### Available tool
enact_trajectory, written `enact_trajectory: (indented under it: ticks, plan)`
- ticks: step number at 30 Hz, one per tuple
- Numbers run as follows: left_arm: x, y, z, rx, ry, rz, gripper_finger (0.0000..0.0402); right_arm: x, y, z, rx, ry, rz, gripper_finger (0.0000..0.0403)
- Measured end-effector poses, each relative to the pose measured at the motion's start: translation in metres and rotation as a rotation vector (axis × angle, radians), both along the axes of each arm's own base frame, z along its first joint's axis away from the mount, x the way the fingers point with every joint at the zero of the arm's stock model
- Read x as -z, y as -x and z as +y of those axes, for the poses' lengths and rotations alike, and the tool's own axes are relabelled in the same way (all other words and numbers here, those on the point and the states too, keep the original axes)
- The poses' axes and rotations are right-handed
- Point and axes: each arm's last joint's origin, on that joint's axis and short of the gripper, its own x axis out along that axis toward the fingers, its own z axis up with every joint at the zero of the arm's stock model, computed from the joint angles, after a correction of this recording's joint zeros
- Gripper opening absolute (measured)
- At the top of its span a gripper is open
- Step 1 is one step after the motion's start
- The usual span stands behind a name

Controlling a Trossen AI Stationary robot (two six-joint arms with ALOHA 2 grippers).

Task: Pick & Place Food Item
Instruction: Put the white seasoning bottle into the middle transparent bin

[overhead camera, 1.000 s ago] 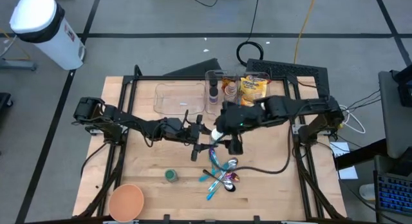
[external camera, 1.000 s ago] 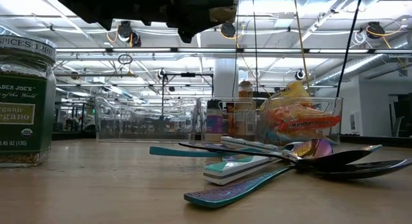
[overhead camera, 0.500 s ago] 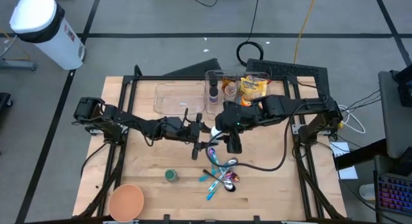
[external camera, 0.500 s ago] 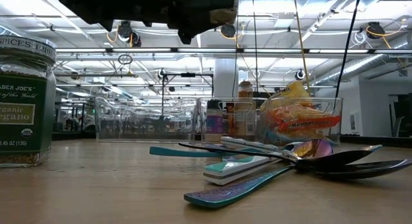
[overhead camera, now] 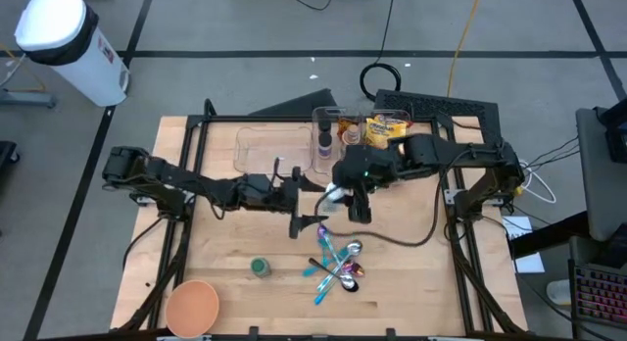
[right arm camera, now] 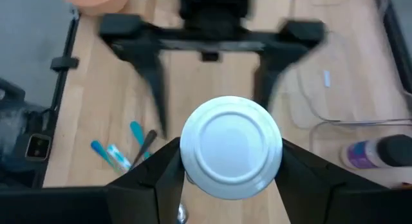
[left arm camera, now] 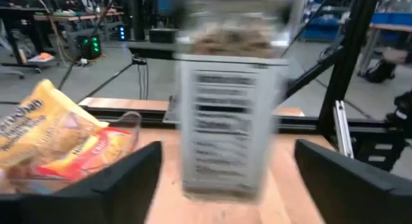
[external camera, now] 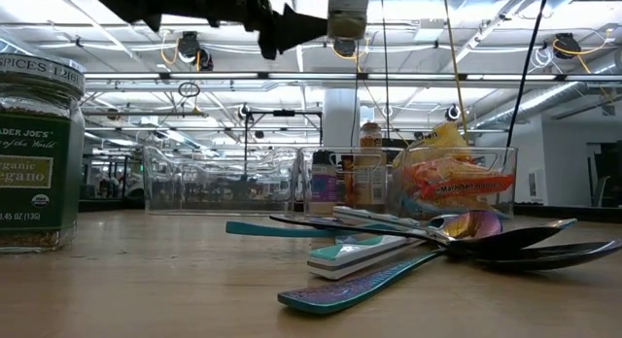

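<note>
A clear spice jar with a white lid and a printed label is held upright in the air by my right gripper, which points down over the table's middle. My left gripper is open and level, facing the jar from the table's left. Its two fingers stand on either side of the jar, apart from it. The jar's bottom end also shows at the top of the low view. My right gripper pinches the jar between its two fingers, at the sides just below the white lid's rim. The fingers come from above, pointing down. The jar hangs upright, lifted clear of the table.
A green-labelled oregano jar and a heap of spoons lie near the front. An orange bowl stands at the front left. Clear bins at the far edge: an empty one, one with bottles, one with a snack bag.
My right gripper has closed on the jar; the jar stays upright. My left gripper has opened wider.
</note>
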Motion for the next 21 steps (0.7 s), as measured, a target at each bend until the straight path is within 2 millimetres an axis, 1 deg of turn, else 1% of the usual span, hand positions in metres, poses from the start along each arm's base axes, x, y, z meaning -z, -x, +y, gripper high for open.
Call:
enact_trajectory:
  ticks: [1, 2, 6, 9, 11, 15, 18, 21]
  plan:
    - [-0.004, 0.004, 0.0, 0.002, -0.016, 0.006, 0.0379, -0.002, 0.002, -0.005, 0.014, -0.001, -0.007, 0.019]
    - [-0.008, 0.007, 0.001, -0.004, -0.034, 0.012, 0.0376, -0.004, 0.004, -0.01, 0.026, -0.006, -0.011, 0.019]
    - [-0.028, 0.025, 0.003, -0.005, -0.098, 0.021, 0.0314, -0.011, 0.013, -0.035, 0.1, 0.005, -0.026, 0.019]
    - [-0.04, 0.038, 0.004, -0.009, -0.121, 0.02, 0.0272, -0.013, 0.016, -0.064, 0.174, 0.033, -0.037, 0.019]
    - [-0.046, 0.044, 0.005, -0.014, -0.127, 0.011, 0.0251, -0.011, 0.018, -0.084, 0.226, 0.044, -0.016, 0.019]
    - [-0.051, 0.051, 0.006, -0.014, -0.131, 0.02, 0.0221, 0.006, 0.023, -0.126, 0.311, 0.053, 0.013, 0.019]
    - [-0.048, 0.052, 0.006, -0.012, -0.136, 0.057, 0.0206, 0.032, 0.027, -0.155, 0.355, -0.002, 0.072, 0.019]
    - [-0.045, 0.052, 0.007, -0.021, -0.15, 0.084, 0.0194, 0.058, 0.033, -0.176, 0.411, -0.031, 0.13, 0.019]
